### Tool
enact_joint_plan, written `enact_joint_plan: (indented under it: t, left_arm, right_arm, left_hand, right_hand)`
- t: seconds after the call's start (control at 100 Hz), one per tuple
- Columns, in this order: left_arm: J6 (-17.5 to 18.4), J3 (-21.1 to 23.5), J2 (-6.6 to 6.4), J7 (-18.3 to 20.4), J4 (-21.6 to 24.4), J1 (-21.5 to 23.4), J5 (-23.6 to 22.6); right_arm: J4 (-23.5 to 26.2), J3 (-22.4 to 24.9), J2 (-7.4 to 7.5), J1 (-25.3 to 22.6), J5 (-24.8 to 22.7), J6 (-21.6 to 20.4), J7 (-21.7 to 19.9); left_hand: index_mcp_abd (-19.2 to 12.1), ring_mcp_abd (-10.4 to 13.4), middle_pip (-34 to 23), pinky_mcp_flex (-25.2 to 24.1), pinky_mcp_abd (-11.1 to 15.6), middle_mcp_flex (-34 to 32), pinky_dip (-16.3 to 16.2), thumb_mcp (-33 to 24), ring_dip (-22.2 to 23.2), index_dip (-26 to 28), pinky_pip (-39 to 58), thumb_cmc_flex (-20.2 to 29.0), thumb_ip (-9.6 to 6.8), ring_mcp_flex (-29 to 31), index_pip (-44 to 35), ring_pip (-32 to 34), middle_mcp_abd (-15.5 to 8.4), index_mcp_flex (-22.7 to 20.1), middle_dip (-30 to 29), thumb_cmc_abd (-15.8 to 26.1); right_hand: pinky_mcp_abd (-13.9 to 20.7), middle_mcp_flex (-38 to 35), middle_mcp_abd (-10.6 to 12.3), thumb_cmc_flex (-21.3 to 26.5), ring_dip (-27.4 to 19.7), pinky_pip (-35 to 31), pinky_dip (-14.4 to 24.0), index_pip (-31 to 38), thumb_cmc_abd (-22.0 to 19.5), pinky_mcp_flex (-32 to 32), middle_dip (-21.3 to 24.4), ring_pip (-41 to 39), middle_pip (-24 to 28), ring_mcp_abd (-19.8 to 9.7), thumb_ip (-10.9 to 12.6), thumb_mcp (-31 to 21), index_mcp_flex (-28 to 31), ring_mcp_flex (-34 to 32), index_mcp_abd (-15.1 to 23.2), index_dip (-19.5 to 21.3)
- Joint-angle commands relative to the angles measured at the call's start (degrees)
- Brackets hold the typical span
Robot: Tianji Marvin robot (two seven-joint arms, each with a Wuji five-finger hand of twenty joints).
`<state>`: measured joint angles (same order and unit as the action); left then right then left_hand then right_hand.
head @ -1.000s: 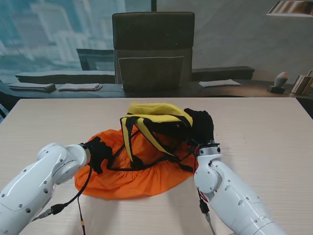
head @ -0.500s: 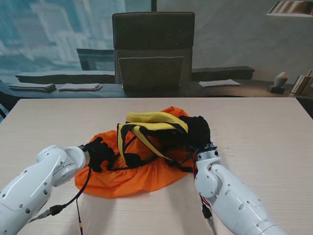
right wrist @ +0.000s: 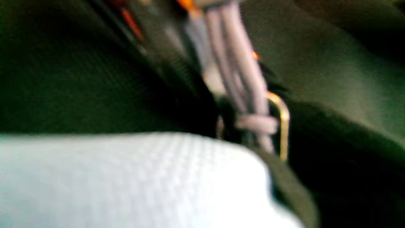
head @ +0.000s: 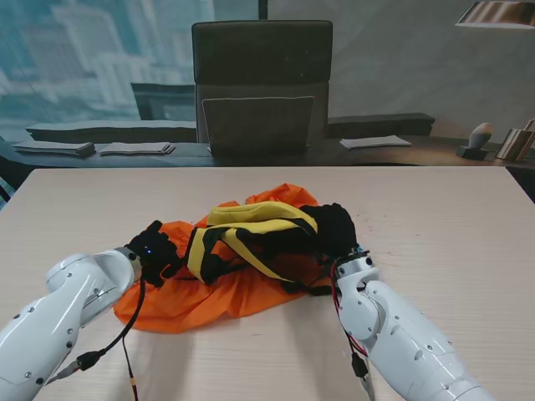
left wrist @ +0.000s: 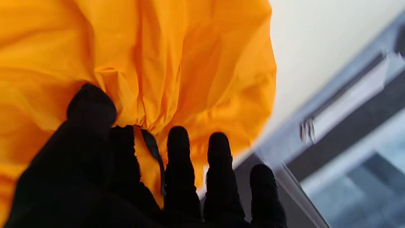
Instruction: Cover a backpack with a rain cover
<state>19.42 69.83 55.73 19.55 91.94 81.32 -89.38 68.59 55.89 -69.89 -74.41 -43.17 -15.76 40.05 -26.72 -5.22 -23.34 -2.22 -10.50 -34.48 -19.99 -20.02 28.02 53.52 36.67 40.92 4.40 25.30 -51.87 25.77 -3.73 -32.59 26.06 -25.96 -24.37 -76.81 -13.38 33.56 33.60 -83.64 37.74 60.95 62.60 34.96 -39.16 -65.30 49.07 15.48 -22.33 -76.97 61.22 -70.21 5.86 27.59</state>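
Observation:
A yellow and black backpack [head: 251, 230] lies straps-up on the orange rain cover [head: 226, 292] in the middle of the table. My left hand [head: 155, 251] is at the cover's left edge. The left wrist view shows its thumb [left wrist: 91, 106] and fingers [left wrist: 178, 148] spread against a gathered fold of the orange rain cover [left wrist: 177, 63] with its black hem. My right hand [head: 334, 227] is closed on the backpack's right end. The right wrist view is blurred: dark backpack [right wrist: 79, 69] fabric, grey cords [right wrist: 234, 63] and a pale mesh panel [right wrist: 126, 177] fill it.
A dark chair [head: 262, 83] stands at the table's far edge, with a dark desk and papers [head: 134, 149] behind it. Thin cables [head: 134, 322] hang from my left arm over the near table. The wooden table [head: 451, 217] stretches to both sides.
The backpack has come down and tipped toward my left, lying flatter on the cover. Orange fabric now shows behind it. My left hand has drawn the cover's edge left and a little farther away.

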Motion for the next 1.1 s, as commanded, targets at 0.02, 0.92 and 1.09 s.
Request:
enact_joint_plan:
  t: [0.02,0.92,1.09]
  left_arm:
    - [-0.59,1.76,0.1,-0.98,3.35,2.05,1.42]
    - [0.05,10.99,1.62,-28.98,11.99,10.76,3.92]
    - [1.73,10.86,2.15,-21.85,14.31,11.29,8.16]
  right_arm:
    - [1.36,-0.21,1.47,-0.54,-2.33,-0.1,-2.23]
    - [6.09,-10.95,5.24,4.54,-12.74,8.54,-14.5]
    - [5.45,-12.5,4.84,5.06,-12.36,10.15,-13.83]
  left_hand:
    - [-1.36,-1.44,-1.23,0.3,-2.64,-2.94,-1.89,-2.14,1.48,3.24,5.12,1.14,1.96,4.56,-3.6,2.35,1.49,-1.35,0.77,2.65]
    - [4.46,-2.25,-1.58,6.43,-2.98,-4.06,-4.8,-11.94,1.26,9.05,12.14,1.18,5.61,8.78,-8.63,3.73,3.09,5.02,-1.59,4.76]
    - [5.9,-0.36,-3.53,8.29,-1.55,-4.95,-4.74,-10.94,2.65,3.5,11.9,0.21,4.29,10.43,-7.8,5.38,0.07,0.99,-0.51,1.6]
  right_hand:
    - [0.53,-5.65,-1.54,5.34,3.19,-2.28,1.4,3.48,-4.01,1.11,-2.5,-8.22,5.79,-2.77,3.18,-5.6,2.83,-4.52,4.77,0.42]
    - [0.94,-6.3,-1.56,5.3,5.27,-3.58,2.41,3.5,-2.8,3.59,-3.83,-12.47,7.67,-3.79,2.75,-5.05,3.9,-4.6,6.0,-0.93]
    - [0.9,-6.27,-1.5,5.28,5.34,-3.61,2.49,3.47,-2.88,3.64,-4.06,-12.67,7.84,-3.9,2.8,-5.02,3.83,-4.55,5.94,-0.9]
